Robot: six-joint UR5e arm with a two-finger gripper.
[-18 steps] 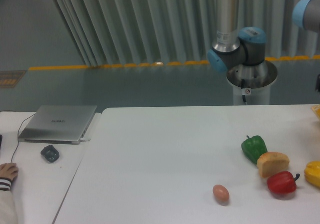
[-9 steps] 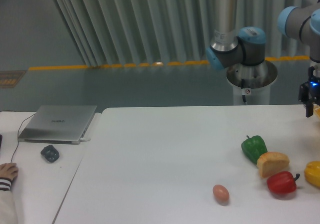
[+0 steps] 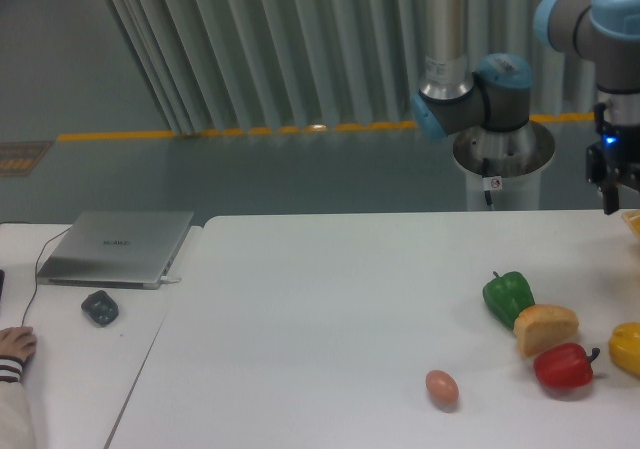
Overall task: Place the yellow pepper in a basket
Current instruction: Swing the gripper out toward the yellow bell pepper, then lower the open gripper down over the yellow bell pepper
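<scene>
While the arm's thick grey tube and blue-capped joints rise at the back right, the gripper (image 3: pixel 612 174) hangs dark and boxy at the right edge of the view, above the far side of the white table (image 3: pixel 330 309), a small blue light glowing on its body; it is partly cut off by the frame, so how far its fingers stand apart cannot be told, and nothing can be seen in its hold. At the right edge of the table lies the yellow pepper (image 3: pixel 627 348), glossy and rounded, partly out of view and just beside the red pepper (image 3: pixel 565 366), a shiny lobed shape with a dark curved stem pointing toward it. A bread roll (image 3: pixel 545 327), tan with a matte crust and a paler cut face, touches the red pepper from behind, and a glossy green pepper (image 3: pixel 508 296) with a short stem leans against the roll's far side. A smooth brownish egg (image 3: pixel 441 388) sits apart to the left of this cluster. On a second white surface at the left rest a closed silver laptop (image 3: pixel 117 245) with a thin black cable, a small dark rounded object (image 3: pixel 99 307), and a person's hand (image 3: pixel 15 345) in a striped cuff.
</scene>
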